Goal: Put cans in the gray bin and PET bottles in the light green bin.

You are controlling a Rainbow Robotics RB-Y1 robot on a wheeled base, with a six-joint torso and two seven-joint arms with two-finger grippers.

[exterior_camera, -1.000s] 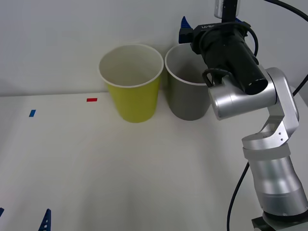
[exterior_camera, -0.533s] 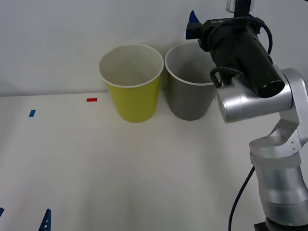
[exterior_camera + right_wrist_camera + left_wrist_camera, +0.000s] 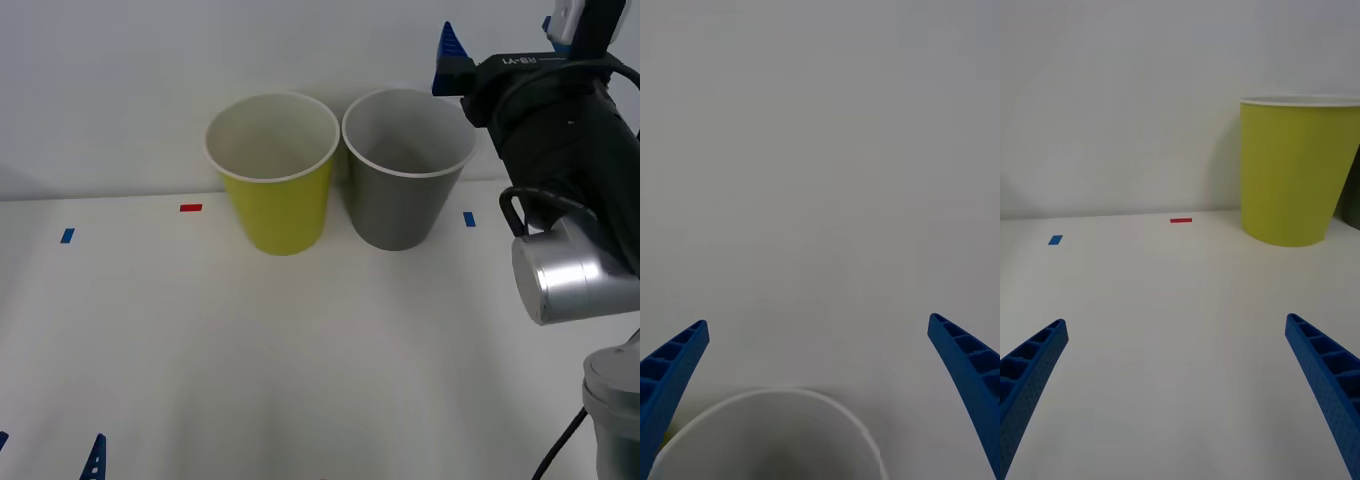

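White worktop [image 3: 300,360] w/ gray bin [image 3: 405,185] at the back; light green bin [image 3: 275,185] just beside it, both upright. I see the R end effector [image 3: 820,390] raised just in front of the gray bin's rim, fingers apart, empty. L end effector [image 3: 1176,397] low over the worktop, well apart from the gray bin, fingers apart too.

Right gripper [image 3: 500,45] rightward (off gray bin [image 3: 405,170])

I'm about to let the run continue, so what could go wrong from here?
1. The right tool hangs open above and in front of the gray bin; a low swing back could clip its white rim and tip it.
2. The gray bin stands close beside the light green bin, so a knock could shift both.
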